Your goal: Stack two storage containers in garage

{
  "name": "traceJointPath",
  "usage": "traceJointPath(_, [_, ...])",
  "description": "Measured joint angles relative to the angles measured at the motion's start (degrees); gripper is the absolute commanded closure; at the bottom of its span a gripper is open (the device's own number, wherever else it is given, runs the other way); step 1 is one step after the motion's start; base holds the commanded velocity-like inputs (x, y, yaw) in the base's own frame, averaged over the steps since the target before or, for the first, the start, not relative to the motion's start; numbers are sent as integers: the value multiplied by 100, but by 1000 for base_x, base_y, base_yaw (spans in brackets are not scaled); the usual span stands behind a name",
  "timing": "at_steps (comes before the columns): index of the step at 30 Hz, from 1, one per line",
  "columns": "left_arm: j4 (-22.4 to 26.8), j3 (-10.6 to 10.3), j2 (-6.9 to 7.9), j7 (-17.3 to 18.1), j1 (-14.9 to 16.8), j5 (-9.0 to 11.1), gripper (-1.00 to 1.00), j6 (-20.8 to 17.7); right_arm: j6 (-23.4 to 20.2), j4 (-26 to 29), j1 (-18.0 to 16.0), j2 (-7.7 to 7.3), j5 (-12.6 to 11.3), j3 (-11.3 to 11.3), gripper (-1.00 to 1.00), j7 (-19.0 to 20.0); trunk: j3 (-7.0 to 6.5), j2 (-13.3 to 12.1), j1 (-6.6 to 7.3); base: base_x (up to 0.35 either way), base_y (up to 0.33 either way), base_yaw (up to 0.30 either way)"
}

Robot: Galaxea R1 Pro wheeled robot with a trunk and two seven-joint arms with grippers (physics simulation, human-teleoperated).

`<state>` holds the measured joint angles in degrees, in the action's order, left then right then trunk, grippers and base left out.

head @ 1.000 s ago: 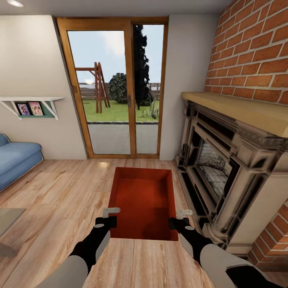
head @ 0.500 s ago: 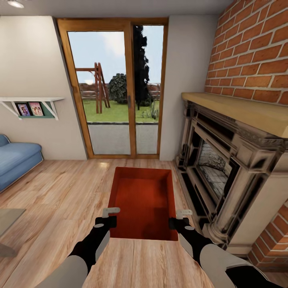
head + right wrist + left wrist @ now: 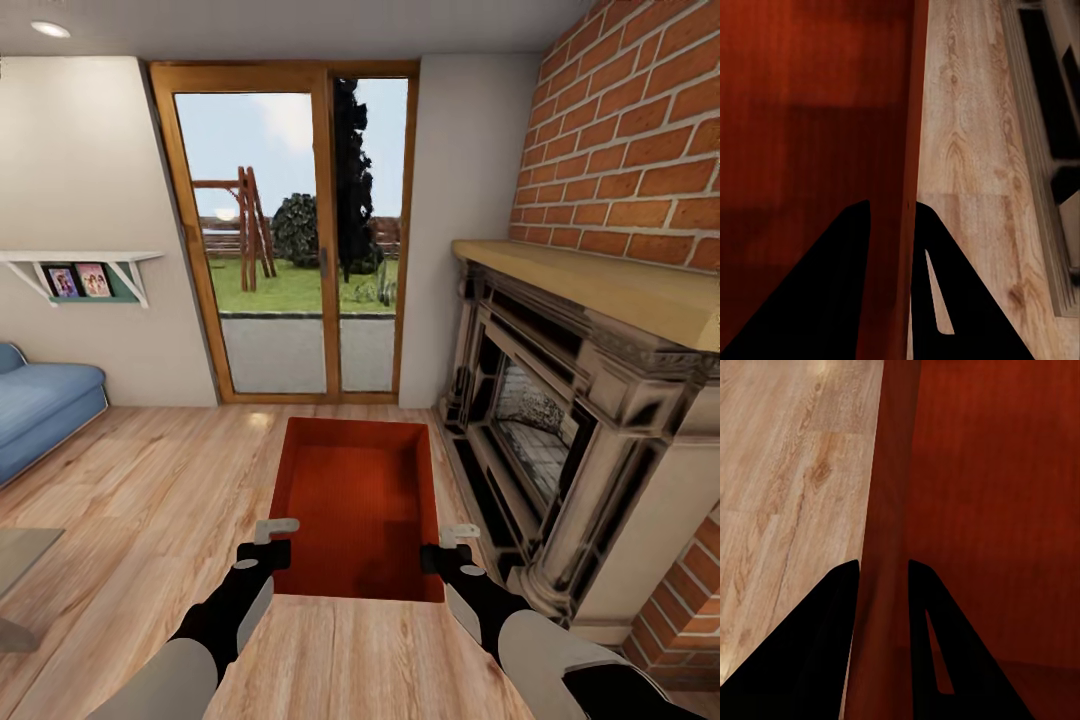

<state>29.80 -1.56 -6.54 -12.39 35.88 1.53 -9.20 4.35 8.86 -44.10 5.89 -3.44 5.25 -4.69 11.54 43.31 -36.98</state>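
Storage container (image 3: 355,500): ribbed orange-red rectangle, thin walls pinched by both hands.

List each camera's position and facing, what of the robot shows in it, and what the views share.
Head view: on the robot's head, looking forward and down at the storage container, glass doors and fireplace; both forearms, left gripper and right gripper show.
Left wrist view: looks along its dark fingers straddling the container's left wall.
Right wrist view: looks along its fingers straddling the right wall.
Shared: the orange-red container and the wood-plank floor.
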Motion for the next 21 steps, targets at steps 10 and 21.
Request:
traceJointPath(10, [1,0,1,1,0,0,100,0,1,0,0,1,2,-2,100,0,-91,0,0,0,0,0])
traceJointPath(21, [0,0,1,1,0,1,100,0,0,0,0,1,0,0,100,-1,-189,0,0,0,0,0])
